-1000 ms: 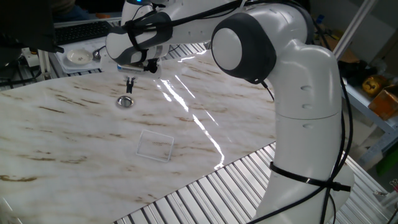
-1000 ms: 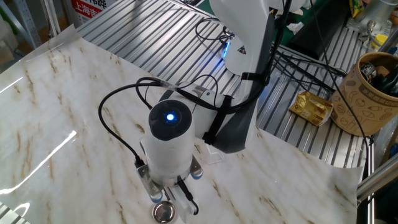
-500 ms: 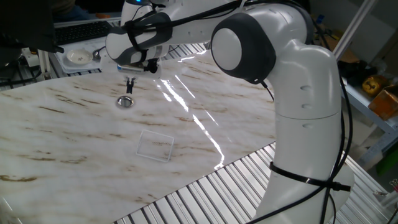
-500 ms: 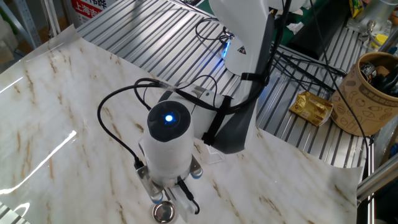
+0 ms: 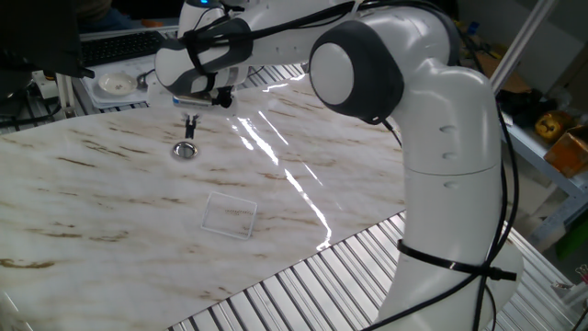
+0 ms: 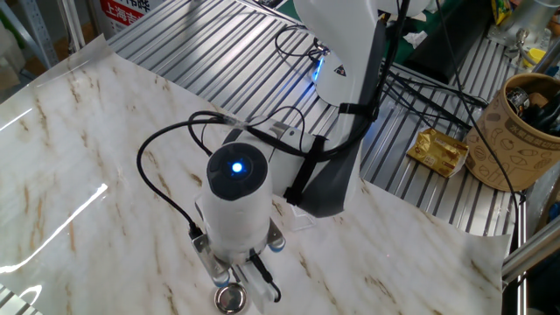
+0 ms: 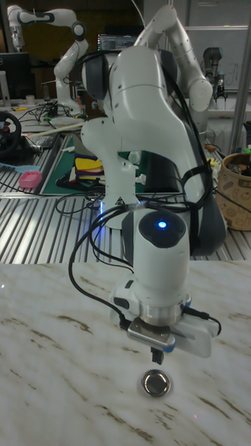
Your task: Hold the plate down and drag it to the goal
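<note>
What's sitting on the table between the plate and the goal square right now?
Nothing: in one fixed view, only bare marble lies between the plate and the goal.

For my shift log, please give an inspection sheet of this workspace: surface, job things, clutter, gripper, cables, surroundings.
Surface: white marble-patterned table, glare streaks.
Job things: small round shiny silver metal plate lies flat; faint transparent square goal is apart from it, nearer the robot base.
Clutter: nothing seen on the marble.
Gripper: black two-finger gripper hovers above the plate, not touching; jaws look shut.
Cables: black cables loop around the wrist.
Surroundings: white round dish on a tray beyond the table; brown patterned cup.
</note>
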Controlling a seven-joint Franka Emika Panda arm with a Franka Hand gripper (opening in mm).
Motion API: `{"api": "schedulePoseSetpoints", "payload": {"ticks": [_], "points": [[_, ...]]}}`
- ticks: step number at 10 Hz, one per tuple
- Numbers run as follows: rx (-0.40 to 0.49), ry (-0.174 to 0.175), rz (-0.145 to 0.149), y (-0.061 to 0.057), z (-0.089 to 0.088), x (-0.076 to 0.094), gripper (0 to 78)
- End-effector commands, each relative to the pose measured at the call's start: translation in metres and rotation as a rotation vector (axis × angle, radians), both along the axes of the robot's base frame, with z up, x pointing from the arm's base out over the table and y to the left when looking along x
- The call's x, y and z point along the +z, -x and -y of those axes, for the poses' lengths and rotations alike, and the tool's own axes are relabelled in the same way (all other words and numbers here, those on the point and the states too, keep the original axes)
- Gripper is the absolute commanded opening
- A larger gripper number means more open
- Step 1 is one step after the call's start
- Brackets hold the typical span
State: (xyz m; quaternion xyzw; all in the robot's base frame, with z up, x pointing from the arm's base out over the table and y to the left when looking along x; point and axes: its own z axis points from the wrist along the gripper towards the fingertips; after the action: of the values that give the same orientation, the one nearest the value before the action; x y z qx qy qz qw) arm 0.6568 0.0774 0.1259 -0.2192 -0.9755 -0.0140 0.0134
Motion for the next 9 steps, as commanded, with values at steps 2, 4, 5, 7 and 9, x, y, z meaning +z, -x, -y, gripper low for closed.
{"api": "schedulePoseSetpoints", "payload": {"ticks": [2,4,5,7,9], "points": [[-0.003,0.001,0.015,-0.017,-0.008,-0.015,0.0],[-0.007,0.001,0.023,-0.023,-0.01,-0.022,0.0],[-0.006,0.001,0.023,-0.025,-0.009,-0.024,0.0],[0.003,-0.003,0.022,-0.027,-0.008,-0.028,0.0],[0.014,-0.003,0.025,-0.028,-0.007,-0.034,0.0]]}}
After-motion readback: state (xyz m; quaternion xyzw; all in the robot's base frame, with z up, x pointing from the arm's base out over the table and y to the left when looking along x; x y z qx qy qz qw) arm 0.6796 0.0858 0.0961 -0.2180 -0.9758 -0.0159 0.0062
